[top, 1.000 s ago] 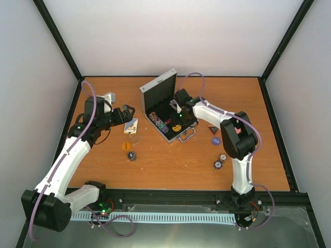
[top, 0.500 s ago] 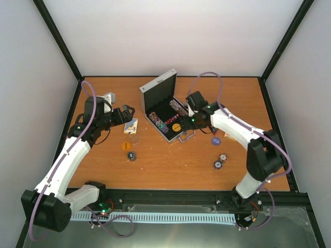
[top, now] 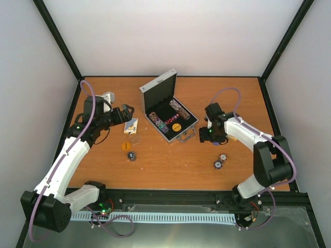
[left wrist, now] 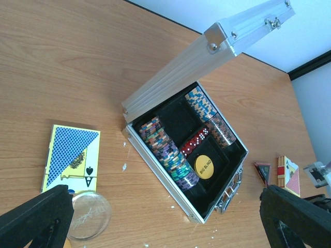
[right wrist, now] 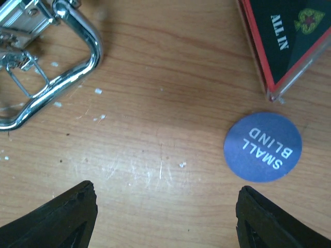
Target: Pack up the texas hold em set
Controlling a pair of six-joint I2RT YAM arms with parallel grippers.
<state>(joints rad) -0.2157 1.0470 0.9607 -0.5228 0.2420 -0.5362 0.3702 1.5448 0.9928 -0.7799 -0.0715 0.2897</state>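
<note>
from above: silver case [top: 183, 127] open mid-bench [top: 170, 170], lid [top: 159, 89] raised toward the back wall, rows of chips [top: 159, 122] inside. left of it a card box [top: 131, 125], a clear disc [top: 134, 138], an orange disc [top: 125, 146] and a small chip stack [top: 132, 155], all loose on the wood. left jaws hovering just by the card box, spread wide. right jaws low, just right of the case handle [top: 188, 135], near two loose chip stacks [top: 218, 165].

from the left wrist: looking down on the case, jaws wide and empty, black fingers [left wrist: 36, 222] at both lower corners. in the black lining two chip rows, red dice [left wrist: 195, 140] and a yellow "big blind" disc [left wrist: 205, 166]. second card box [left wrist: 287, 173] and dark triangular token [left wrist: 262, 172] on the bench beyond the case.

from the right wrist: jaws well apart over bare wood, gripping nothing. chrome handle at upper left. purple "small blind" disc [right wrist: 262, 147] right of centre, touching neither finger. "all in" token above it, close but apart.
</note>
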